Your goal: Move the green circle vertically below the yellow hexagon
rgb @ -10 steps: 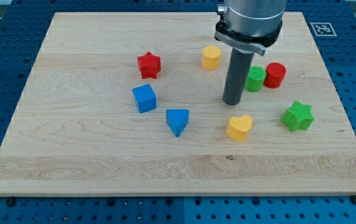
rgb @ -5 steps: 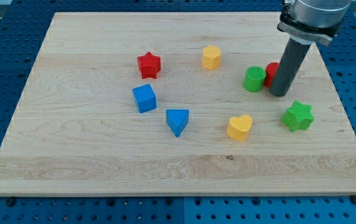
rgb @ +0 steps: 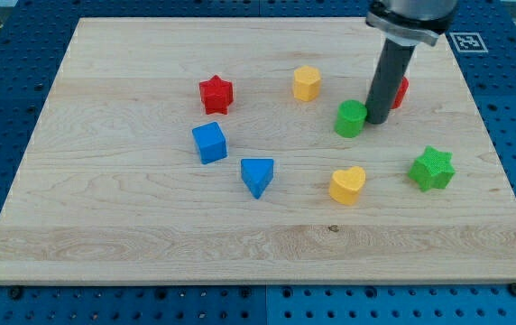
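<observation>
The green circle (rgb: 350, 118) lies on the wooden board, below and to the right of the yellow hexagon (rgb: 307, 83). My tip (rgb: 376, 121) stands right against the green circle's right side. The rod rises toward the view's top and hides most of the red circle (rgb: 402, 91) behind it.
A red star (rgb: 215, 94), a blue cube (rgb: 209, 142) and a blue triangle (rgb: 257, 175) lie to the left. A yellow heart (rgb: 347, 185) sits below the green circle. A green star (rgb: 433, 168) lies near the board's (rgb: 132, 235) right edge.
My tip swung right past the green circle, then came back left against it. The green circle slid left, away from the red circle and toward the yellow hexagon's column.
</observation>
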